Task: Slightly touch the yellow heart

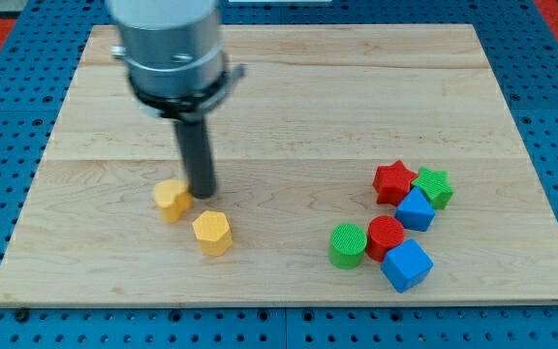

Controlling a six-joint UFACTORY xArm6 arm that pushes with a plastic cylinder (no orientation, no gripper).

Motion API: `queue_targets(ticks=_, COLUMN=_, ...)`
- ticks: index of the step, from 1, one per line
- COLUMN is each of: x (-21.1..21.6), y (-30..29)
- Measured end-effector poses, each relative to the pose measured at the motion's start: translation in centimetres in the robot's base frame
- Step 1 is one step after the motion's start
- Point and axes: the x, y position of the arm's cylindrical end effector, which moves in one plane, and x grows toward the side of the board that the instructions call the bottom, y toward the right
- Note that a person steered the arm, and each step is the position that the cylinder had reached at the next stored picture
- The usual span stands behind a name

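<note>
The yellow heart (171, 200) lies on the wooden board (289, 87) at the view's lower left. My tip (202, 193) stands just to the heart's right, touching or nearly touching its edge. A yellow hexagon (211, 233) lies just below and to the right of the tip, a small gap away.
A cluster sits at the view's lower right: red star (393, 181), green star (434, 186), blue cube (416, 209), red cylinder (386, 237), green cylinder (348, 245), and a blue triangle (407, 265). The board's front edge runs along the view's bottom.
</note>
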Motion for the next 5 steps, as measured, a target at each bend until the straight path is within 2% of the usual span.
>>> queue_targets(ticks=1, x=-0.1, y=-8.4)
queue_targets(ticks=2, x=-0.9, y=-8.6)
queue_targets(ticks=5, x=-3.9, y=-3.9)
